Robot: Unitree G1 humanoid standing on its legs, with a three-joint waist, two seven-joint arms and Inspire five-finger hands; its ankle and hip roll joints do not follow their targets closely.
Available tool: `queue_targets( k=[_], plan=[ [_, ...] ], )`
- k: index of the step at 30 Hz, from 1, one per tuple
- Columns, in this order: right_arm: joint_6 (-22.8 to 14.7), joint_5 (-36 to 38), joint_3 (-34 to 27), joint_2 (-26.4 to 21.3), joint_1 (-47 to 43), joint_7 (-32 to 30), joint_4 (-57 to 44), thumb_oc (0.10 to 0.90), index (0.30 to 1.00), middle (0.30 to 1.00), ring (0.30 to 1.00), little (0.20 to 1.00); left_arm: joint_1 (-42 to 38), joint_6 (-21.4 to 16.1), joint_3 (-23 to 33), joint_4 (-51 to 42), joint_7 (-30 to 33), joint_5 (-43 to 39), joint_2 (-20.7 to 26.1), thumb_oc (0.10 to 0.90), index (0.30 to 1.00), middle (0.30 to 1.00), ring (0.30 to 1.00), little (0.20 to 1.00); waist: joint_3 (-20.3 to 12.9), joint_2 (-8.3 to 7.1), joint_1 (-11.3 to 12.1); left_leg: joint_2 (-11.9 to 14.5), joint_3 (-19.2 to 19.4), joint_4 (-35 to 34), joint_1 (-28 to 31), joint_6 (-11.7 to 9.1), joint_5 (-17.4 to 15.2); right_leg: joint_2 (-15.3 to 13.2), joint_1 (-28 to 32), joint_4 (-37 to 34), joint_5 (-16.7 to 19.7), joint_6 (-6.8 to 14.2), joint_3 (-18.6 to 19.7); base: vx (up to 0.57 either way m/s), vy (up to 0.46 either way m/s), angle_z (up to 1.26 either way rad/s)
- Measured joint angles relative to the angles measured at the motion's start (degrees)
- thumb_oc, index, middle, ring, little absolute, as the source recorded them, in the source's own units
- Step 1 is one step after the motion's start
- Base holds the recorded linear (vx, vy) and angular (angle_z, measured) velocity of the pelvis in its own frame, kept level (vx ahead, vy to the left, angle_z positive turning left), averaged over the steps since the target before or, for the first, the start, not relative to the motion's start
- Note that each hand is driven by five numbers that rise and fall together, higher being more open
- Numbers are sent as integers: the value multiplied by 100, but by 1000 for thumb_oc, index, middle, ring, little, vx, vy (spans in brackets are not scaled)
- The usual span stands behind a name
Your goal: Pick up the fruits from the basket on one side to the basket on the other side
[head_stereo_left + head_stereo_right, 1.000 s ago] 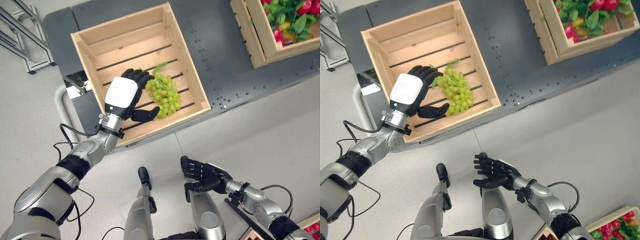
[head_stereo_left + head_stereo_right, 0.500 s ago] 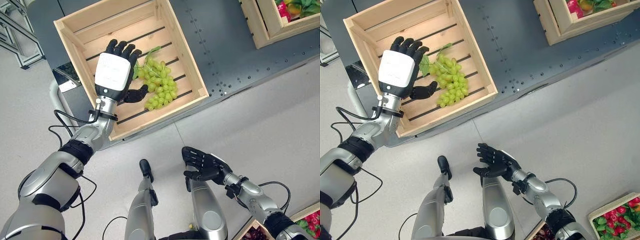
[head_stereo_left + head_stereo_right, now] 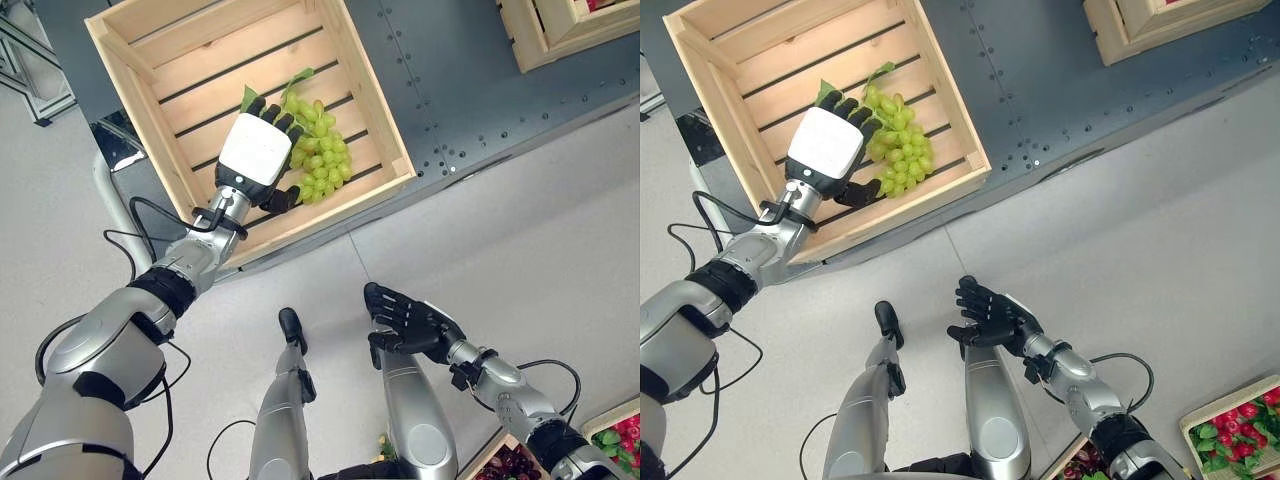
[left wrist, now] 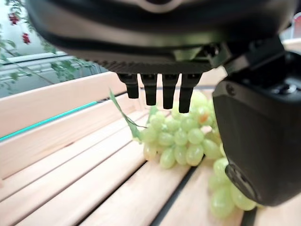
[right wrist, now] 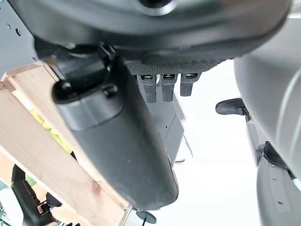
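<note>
A bunch of green grapes (image 3: 325, 160) with a leaf lies on the slats of a wooden crate (image 3: 375, 100) at upper left. My left hand (image 3: 255, 150) hovers over the bunch's left side, open, its fingers (image 4: 155, 89) straight and reaching over the grapes (image 4: 181, 136), the thumb by the bunch's near side. The grapes rest on the crate floor. My right hand (image 3: 405, 325) hangs open high over the floor at lower centre, holding nothing.
A second wooden crate (image 3: 540, 40) stands at the top right on the dark metal platform (image 3: 450, 90). At the lower right corner a crate of red fruit with leaves (image 3: 1240, 425) sits on the floor, with dark fruit (image 3: 510, 465) beside it.
The camera has shifted. My left hand has lowered at the grapes, its fingers still by the bunch. The grapes and the right hand have stayed put.
</note>
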Motion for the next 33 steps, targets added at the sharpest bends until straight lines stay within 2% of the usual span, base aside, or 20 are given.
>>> queue_targets(
  k=[7, 10, 15, 20, 25, 30, 33],
  plan=[
    [-24, 56, -16, -3, -9, -73, -20, 800, 900, 900, 900, 900, -562, 56, -345, 276, -515, 212, -25, 800, 900, 900, 900, 900, -1, -5, -124, -16, 72, 118, -138, 23, -25, -17, -197, 182, -59, -3, 56, 20, 10, -2],
    [-33, 200, -10, -4, -13, -75, -49, 800, 900, 900, 900, 900, -633, 168, -364, 293, -524, 330, -35, 800, 900, 900, 900, 900, -1, -9, -144, -9, 89, 147, -203, 23, -26, -6, -285, 224, -63, -10, 80, 4, -4, -2],
    [-112, 201, 12, -3, -12, -74, -68, 800, 900, 900, 900, 900, -663, 379, -357, 451, -179, 337, -73, 800, 900, 900, 900, 900, 3, -32, -208, -6, 107, 222, -306, 20, -48, 14, -406, 288, -63, -11, 149, 7, -19, -4],
    [-153, 207, 23, 1, -8, -74, -78, 800, 900, 900, 900, 900, -665, 438, -318, 513, 112, 436, -129, 800, 900, 900, 900, 900, 0, -96, -269, 2, 105, 342, -407, 26, -103, 19, -447, 286, -56, -6, 148, 1, -11, 1],
    [-158, 223, 59, 53, -7, -75, -131, 800, 900, 900, 900, 900, -665, 725, -274, 595, 524, 412, -185, 800, 900, 900, 900, 900, 7, -175, -263, 5, 97, 382, -450, 12, -129, 22, -496, 342, -63, -15, 145, 2, -20, 0],
    [-245, 253, 57, 85, -7, -112, -187, 800, 900, 900, 900, 900, -636, 819, -109, 598, 578, 351, -223, 800, 900, 900, 900, 900, 4, -194, -237, 9, 73, 443, -477, 7, -145, 23, -495, 361, -65, -18, 133, 3, -4, 1],
    [-266, 254, 54, 107, 11, -119, -193, 800, 900, 900, 900, 900, -614, 1048, -43, 499, 461, 346, -188, 800, 900, 900, 900, 900, 4, -194, -195, 13, 69, 464, -488, 7, -145, 20, -495, 356, -64, -17, 125, 0, 0, 0]
  ],
)
